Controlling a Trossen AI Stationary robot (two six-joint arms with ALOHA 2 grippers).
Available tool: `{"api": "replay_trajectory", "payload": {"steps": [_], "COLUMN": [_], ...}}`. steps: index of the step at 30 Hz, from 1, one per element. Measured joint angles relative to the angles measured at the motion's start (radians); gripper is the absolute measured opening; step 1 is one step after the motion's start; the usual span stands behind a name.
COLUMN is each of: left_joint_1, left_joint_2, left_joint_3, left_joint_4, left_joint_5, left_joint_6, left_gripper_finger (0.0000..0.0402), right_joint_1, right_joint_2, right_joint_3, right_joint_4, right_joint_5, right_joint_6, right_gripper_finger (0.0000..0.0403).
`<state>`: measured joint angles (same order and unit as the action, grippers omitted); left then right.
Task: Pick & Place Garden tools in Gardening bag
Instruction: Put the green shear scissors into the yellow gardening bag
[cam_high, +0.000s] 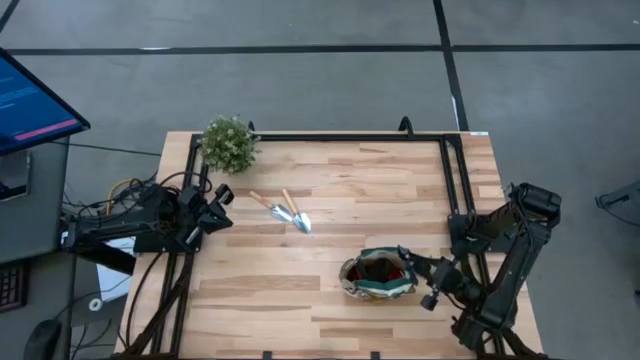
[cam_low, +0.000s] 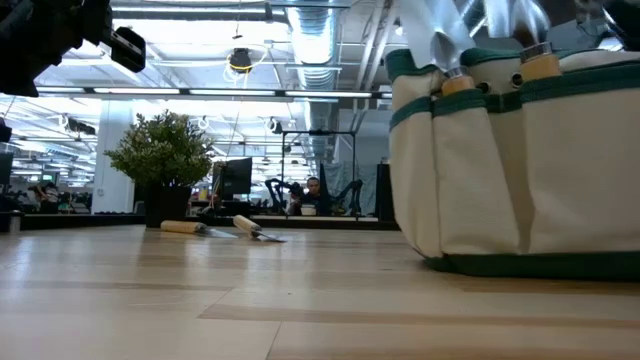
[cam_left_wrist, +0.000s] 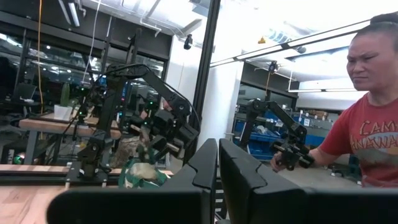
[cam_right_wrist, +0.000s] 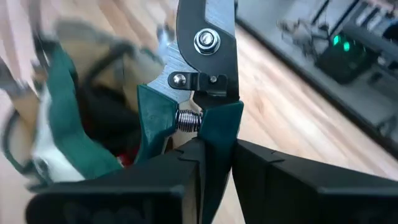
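The gardening bag (cam_high: 378, 277), beige with green trim, stands at the table's near right; something red lies inside it, and wooden-handled tools (cam_low: 455, 82) stick up from its outer pockets. My right gripper (cam_high: 408, 262) is at the bag's right rim, shut on pruning shears (cam_right_wrist: 208, 43) with green handles. Two wooden-handled trowels (cam_high: 270, 203) (cam_high: 296, 213) lie flat on the table's middle. My left gripper (cam_high: 222, 195) waits shut at the left edge, raised off the table. My right gripper pinches one of the shears' two green handles (cam_right_wrist: 217, 121) between its fingers, just behind the spring. The fingers lie along the shears, and the blades point away from the gripper. It comes from the table's right, slanting down. The shears are lifted clear, their head over the bag's opening (cam_right_wrist: 106, 112).
A bushy potted plant (cam_high: 229, 143) stands at the far left corner. A black frame (cam_high: 350, 137) runs along the table's far and side edges. Bare wood lies between the trowels and the bag. A person (cam_left_wrist: 367, 124) stands beyond the table.
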<state>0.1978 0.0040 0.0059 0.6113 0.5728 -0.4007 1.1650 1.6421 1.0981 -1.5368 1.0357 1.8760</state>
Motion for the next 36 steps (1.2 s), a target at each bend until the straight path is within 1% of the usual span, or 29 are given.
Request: {"api": "replay_trajectory", "payload": {"steps": [2,8,16,19,21,23,24,28,30,33,36], "left_joint_1": [0.0,0.0,0.0,0.0,0.0,0.0,0.0,0.0,0.0,0.0,0.0], "left_joint_2": [0.0,0.0,0.0,0.0,0.0,0.0,0.0,0.0,0.0,0.0,0.0], "left_joint_3": [0.0,0.0,0.0,0.0,0.0,0.0,0.0,0.0,0.0,0.0,0.0], "left_joint_4": [0.0,0.0,0.0,0.0,0.0,0.0,0.0,0.0,0.0,0.0,0.0], "left_joint_5": [0.0,0.0,0.0,0.0,0.0,0.0,0.0,0.0,0.0,0.0,0.0], "left_joint_6": [0.0,0.0,0.0,0.0,0.0,0.0,0.0,0.0,0.0,0.0,0.0], "left_gripper_finger": [0.0017,0.0017,0.0017,0.0017,0.0017,0.0017,0.0017,0.0017,0.0017,0.0017,0.0017], "right_joint_1": [-0.013,-0.053,-0.106,-0.102,-0.079,-0.059,-0.05,-0.047,-0.048,-0.048,-0.037], "right_joint_2": [0.0,-0.002,-0.001,-0.003,-0.021,-0.042,-0.05,-0.06,-0.052,-0.03,-0.012], "right_joint_3": [0.001,0.008,-0.045,-0.013,0.023,0.058,0.069,0.074,0.057,0.023,0.004], "right_joint_4": [-0.002,0.026,0.241,0.213,0.165,0.132,0.13,0.13,0.13,0.128,0.073], "right_joint_5": [0.058,0.157,0.271,0.394,0.433,0.424,0.39,0.145,0.074,0.04,0.036], "right_joint_6": [0.007,-0.003,-0.129,-0.122,-0.126,-0.155,-0.187,-0.296,-0.312,-0.266,-0.165], "right_gripper_finger": [0.0046,0.0046,0.0046,0.0046,0.0046,0.0046,0.0046,0.0046,0.0046,0.0046,0.0046]}}
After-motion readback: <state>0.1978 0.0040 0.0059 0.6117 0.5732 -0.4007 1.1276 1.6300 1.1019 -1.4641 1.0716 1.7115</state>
